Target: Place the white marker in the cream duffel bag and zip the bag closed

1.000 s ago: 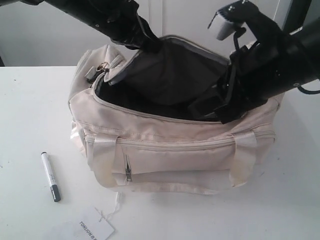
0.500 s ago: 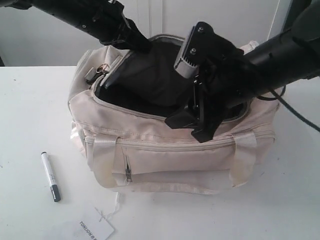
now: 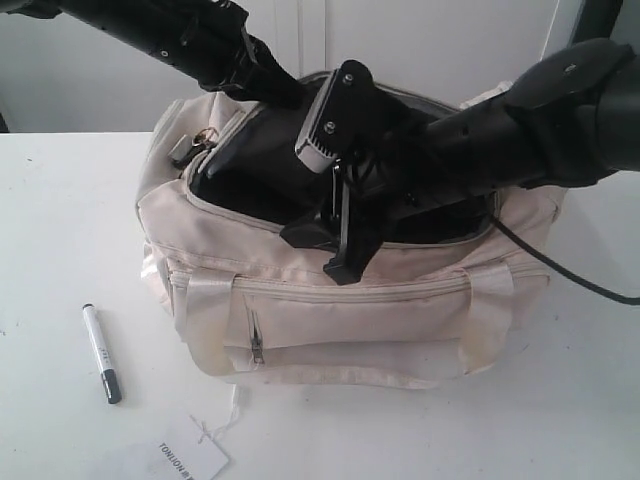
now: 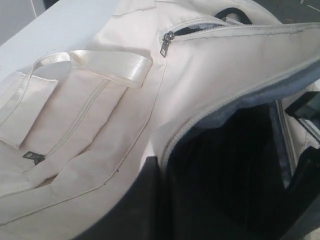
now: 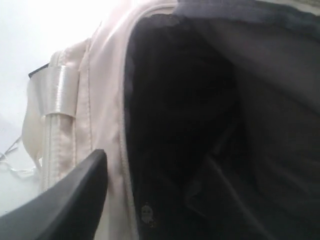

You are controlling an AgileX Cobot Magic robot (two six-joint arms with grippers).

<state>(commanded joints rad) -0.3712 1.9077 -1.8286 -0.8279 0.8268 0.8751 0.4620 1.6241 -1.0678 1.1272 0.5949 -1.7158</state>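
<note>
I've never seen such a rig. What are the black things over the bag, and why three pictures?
They are two robot arms ending in grippers. One camera views the whole table; two more sit on the arms' wrists, looking closely at the cream duffel bag, which stands unzipped. The left gripper seems to pinch its raised flap, holding it open. The right gripper hangs over the opening, jaws apart, empty. The white marker and a paper tag lie on the table beside the bag.
</note>
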